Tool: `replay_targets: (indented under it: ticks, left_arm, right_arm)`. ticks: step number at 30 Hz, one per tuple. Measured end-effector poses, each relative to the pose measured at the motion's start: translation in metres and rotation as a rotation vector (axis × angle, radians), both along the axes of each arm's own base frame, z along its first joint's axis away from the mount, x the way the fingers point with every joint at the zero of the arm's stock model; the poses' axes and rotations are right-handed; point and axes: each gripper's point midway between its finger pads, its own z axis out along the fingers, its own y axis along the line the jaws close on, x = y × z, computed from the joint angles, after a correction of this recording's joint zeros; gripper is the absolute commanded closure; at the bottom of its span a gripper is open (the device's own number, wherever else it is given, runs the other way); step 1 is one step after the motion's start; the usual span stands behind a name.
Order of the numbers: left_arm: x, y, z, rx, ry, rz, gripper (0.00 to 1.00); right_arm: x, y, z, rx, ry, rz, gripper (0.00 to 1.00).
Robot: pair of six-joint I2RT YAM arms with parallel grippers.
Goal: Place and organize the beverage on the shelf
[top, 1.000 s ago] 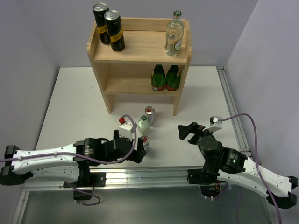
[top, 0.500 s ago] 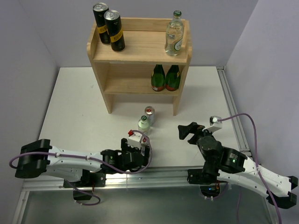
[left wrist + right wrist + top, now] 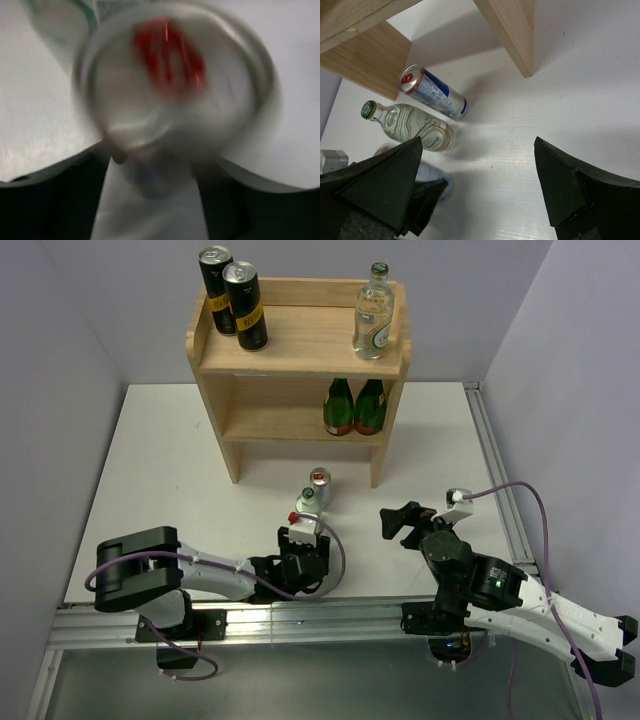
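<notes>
The shelf carries two black cans and a clear green-capped bottle on its top board. In front of it on the table stand a silver-blue-red can and a second clear bottle. My left gripper is down over another silver-blue-red can. That can is blurred, and its body fills the gap between the dark fingers. It is hidden in the top view. My right gripper hangs open to the right, holding nothing.
Two dark green bottles stand on the right of the shelf's lower board. The shelf's right front leg is close behind the loose drinks. A metal rail runs along the table's near edge, just behind my left gripper.
My left arm has folded and carried its gripper right and down onto the nearest can, and its jaws have closed in on it. The right arm has stayed still.
</notes>
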Motion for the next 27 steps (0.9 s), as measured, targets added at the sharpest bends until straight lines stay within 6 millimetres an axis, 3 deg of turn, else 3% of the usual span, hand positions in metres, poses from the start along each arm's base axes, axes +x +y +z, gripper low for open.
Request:
replay_targets:
  ticks: [1, 4, 5, 6, 12, 15, 18, 21, 24, 27]
  left_arm:
    - [0.002, -0.005, 0.003, -0.02, -0.008, 0.004, 0.35]
    - [0.01, -0.011, 0.006, -0.029, -0.027, 0.031, 0.65]
    - [0.012, -0.01, 0.005, -0.024, -0.03, 0.039, 0.93]
    - [0.012, -0.009, 0.006, -0.024, -0.033, 0.047, 0.99]
    - [0.009, 0.012, 0.009, 0.03, -0.024, 0.083, 1.0]
    - [0.002, 0.032, 0.024, 0.07, -0.021, 0.103, 1.0]
    - [-0.006, 0.041, 0.06, 0.028, -0.026, 0.118, 1.0]
    - [-0.009, 0.049, 0.113, -0.072, -0.044, 0.14, 1.0]
    - [-0.004, 0.067, 0.168, -0.172, -0.104, 0.179, 1.0]
    - [0.009, 0.086, 0.211, -0.228, -0.173, 0.215, 1.0]
  right_arm:
    - [0.0, 0.0, 0.0, 0.0, 0.0, 0.0, 0.0]
    - [0.0, 0.0, 0.0, 0.0, 0.0, 0.0, 0.0]
    - [0.0, 0.0, 0.0, 0.0, 0.0, 0.0, 0.0]
    - [0.0, 0.0, 0.0, 0.0, 0.0, 0.0, 0.0]
    - [0.0, 0.0, 0.0, 0.0, 0.0, 0.0, 0.0]
    - [0.0, 0.0, 0.0, 0.002, -0.001, -0.001, 0.0]
    - [0.0, -0.001, 0.002, 0.011, -0.006, 0.0, 0.0]
    - [0.0, -0.001, 0.004, 0.021, -0.012, 0.0, 0.0]
    - [0.0, -0.001, 0.005, 0.024, -0.013, 0.0, 0.0]
    - [0.0, -0.001, 0.004, 0.022, -0.012, 0.0, 0.0]
